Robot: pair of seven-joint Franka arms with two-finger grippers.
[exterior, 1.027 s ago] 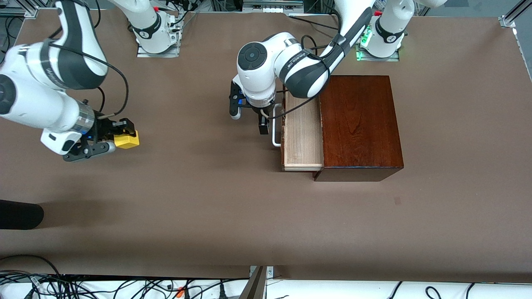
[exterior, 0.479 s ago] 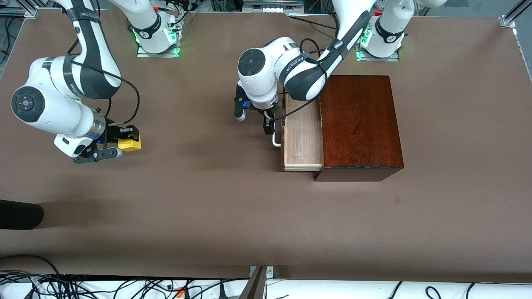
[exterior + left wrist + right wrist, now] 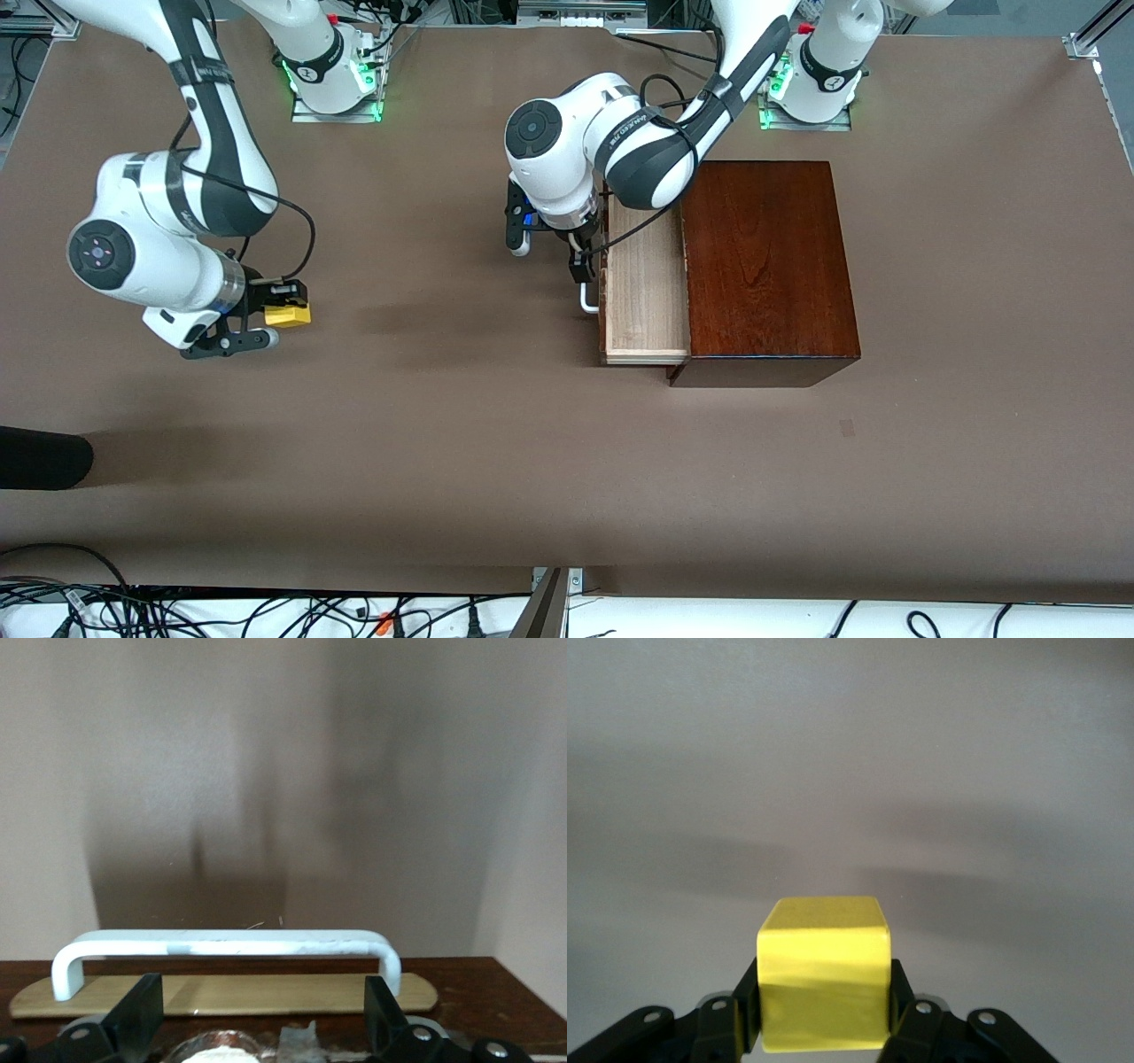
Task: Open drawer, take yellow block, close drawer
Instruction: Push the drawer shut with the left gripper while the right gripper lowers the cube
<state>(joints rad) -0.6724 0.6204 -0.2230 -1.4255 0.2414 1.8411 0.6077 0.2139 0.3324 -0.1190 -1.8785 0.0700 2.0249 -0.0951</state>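
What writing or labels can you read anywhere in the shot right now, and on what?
Left arm: dark lettering on the white link above the open drawer, too small to read.
Right arm: lettering on its link, too small to read.
Yellow block, held in the right gripper: plain faces, no text.
Handle by the left gripper: no text.

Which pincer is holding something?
The right pincer, toward the right arm's end of the table, grips the yellow block. The left pincer is open at the drawer handle, gripping nothing.
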